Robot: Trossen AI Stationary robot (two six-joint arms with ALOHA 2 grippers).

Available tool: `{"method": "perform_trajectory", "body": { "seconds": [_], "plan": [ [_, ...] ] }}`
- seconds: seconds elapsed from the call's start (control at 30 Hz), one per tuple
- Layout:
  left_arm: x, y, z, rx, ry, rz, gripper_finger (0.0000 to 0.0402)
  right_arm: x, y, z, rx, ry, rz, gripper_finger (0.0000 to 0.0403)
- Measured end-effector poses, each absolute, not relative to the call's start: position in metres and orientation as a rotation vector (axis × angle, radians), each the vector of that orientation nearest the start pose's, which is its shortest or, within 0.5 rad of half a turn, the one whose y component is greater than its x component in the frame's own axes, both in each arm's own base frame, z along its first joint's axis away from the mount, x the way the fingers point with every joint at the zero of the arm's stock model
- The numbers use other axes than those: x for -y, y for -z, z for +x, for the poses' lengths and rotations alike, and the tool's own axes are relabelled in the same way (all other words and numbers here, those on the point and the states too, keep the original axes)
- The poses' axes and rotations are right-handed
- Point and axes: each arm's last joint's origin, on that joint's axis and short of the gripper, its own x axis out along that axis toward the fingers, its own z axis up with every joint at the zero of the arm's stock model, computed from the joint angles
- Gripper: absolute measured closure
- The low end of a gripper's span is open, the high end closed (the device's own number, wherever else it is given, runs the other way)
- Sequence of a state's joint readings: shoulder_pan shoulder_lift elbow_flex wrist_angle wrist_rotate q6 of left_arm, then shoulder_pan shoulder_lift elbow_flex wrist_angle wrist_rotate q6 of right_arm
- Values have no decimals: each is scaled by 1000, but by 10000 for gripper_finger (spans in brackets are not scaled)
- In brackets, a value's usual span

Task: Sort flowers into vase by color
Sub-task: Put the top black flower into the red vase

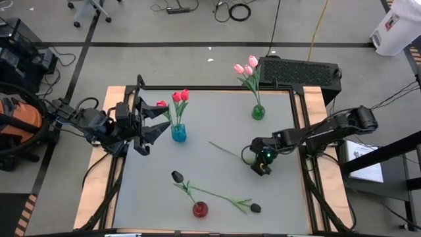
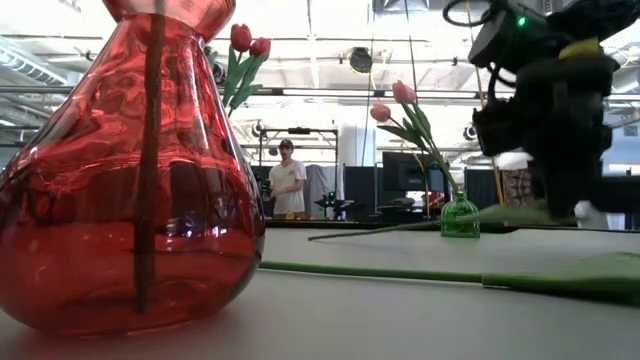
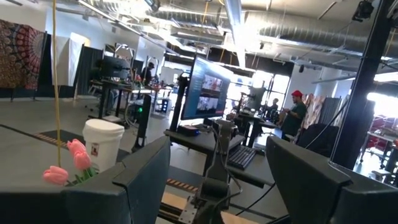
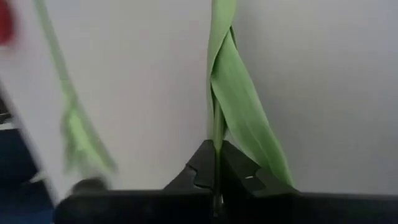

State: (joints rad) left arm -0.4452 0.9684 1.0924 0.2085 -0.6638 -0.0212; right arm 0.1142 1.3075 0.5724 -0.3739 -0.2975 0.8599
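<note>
being lifted off the grey table (image 1: pixel 276 197), a thin green tulip stem with long leaves (image 1: pixel 225 150) is pinched at one end by the right gripper (image 1: pixel 252 155) – jaws pressed together on it. red tulips stand in the small blue glass vase (image 1: pixel 178 133), pink tulips in the green glass vase (image 1: pixel 258 112). one black tulip stands in the red glass vase (image 1: pixel 200 209) – another black-headed tulip (image 1: pixel 230 199) lies just beside it. the left gripper (image 1: pixel 152 122) hovers near the blue vase, jaws spread.
</note>
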Motion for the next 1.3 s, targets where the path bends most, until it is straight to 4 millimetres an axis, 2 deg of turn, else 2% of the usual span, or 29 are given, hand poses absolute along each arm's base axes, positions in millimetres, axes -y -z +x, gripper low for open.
{"method": "perform_trajectory", "body": {
  "seconds": [0.3, 0.47, 0.7, 0.97, 1.1, 1.3],
  "plan": [
    [66, -439, 181, 276, -219, -190, 133, -35, -187, 204, -1093, 32, 1049, 402],
    [65, -438, 181, 256, -266, -176, 133, -35, -210, 199, -971, -15, 1201, 403],
    [65, -437, 181, 229, -302, -68, 133, -34, -244, 197, -737, -130, 1384, 403],
    [61, -457, 174, 224, -344, 93, 133, -31, -275, 193, -474, -221, 1488, 402],
    [58, -468, 170, 129, -395, 213, 133, -28, -286, 190, -337, -214, 1519, 402],
    [57, -485, 174, -53, -471, 468, 133, -25, -301, 191, -107, -223, 1553, 402]
  ]
}}
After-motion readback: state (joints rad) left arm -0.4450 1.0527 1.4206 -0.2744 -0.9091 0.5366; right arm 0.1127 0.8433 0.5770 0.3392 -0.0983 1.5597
